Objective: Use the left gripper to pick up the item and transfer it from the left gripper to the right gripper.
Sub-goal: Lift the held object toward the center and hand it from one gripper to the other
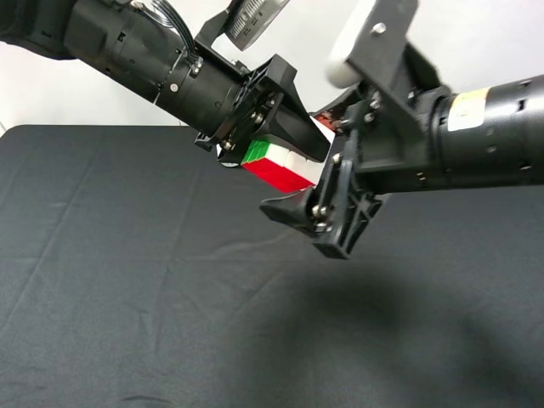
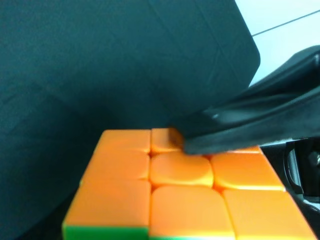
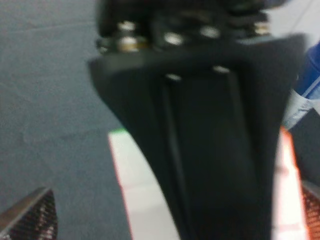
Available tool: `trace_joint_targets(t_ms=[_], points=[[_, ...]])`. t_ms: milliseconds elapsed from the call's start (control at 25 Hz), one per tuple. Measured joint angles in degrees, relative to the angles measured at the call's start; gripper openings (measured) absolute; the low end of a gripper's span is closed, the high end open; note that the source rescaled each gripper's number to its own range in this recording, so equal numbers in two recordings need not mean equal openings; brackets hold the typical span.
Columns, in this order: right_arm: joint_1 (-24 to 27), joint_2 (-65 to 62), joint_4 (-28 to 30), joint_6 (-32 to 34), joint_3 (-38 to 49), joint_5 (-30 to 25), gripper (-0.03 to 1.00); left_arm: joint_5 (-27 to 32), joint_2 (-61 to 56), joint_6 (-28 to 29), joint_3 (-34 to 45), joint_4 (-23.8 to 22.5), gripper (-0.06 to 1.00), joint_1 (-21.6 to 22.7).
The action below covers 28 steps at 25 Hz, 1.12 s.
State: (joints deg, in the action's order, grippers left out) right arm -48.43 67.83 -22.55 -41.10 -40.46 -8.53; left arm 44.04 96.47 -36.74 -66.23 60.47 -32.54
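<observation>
The left gripper (image 1: 276,140) clamps the puzzle cube (image 1: 270,164) in its jaws, in mid-air above the bench (image 1: 127,280). The right gripper (image 1: 299,170) holds its jaws wide astride it. The right should probably close squarely on the free faces before the left releases.

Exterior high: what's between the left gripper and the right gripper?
The puzzle cube, clamped in the left gripper above the black cloth. The right gripper has its open jaws straddling it. The exterior high view shows this, and the right wrist view agrees.
</observation>
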Motion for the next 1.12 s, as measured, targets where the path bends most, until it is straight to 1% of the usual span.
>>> trace_joint_targets(t_ms=[200, 400, 520, 760, 800, 840, 920, 960, 1120], points=[[-0.99, 3.85, 0.0, 0.0, 0.0, 4.91, 1.0, -0.05, 0.0, -0.06, 0.0, 0.37, 0.01, 0.0], [-0.99, 5.45, 0.0, 0.0, 0.0, 7.07, 1.0, -0.05, 0.0, -0.12, 0.0, 0.39, 0.01, 0.0], [-0.99, 5.45, 0.0, 0.0, 0.0, 9.43, 1.0, -0.05, 0.0, -0.17, 0.0, 0.44, 0.01, 0.0], [-0.99, 5.45, -0.09, 0.0, -0.07, 10.21, 1.0, -0.05, 0.0, -0.17, 0.0, 0.44, 0.01, 0.0], [-0.99, 5.45, -0.09, 0.0, -0.07, 10.27, 0.93, -0.05, 0.0, -0.17, 0.0, 0.44, 0.01, 0.0], [-0.99, 5.45, 0.22, 0.0, -0.07, 10.25, 0.74, -0.16, 0.0, -0.17, 0.0, 0.44, 0.01, 0.0], [-0.99, 5.45, 1.22, -0.04, -0.07, 10.59, 0.0, 0.14, 0.0, -0.31, 0.11, 0.06, 0.01, 0.0], [-0.99, 5.45, 1.83, -0.08, -0.07, 10.52, 0.05, -0.07, 0.0, -0.36, 0.11, 0.06, 0.01, 0.0], [-0.99, 5.45, 2.43, -0.08, -0.07, 10.59, 0.05, -0.19, 0.0, -0.36, 0.11, -0.07, 0.01, -0.17]])
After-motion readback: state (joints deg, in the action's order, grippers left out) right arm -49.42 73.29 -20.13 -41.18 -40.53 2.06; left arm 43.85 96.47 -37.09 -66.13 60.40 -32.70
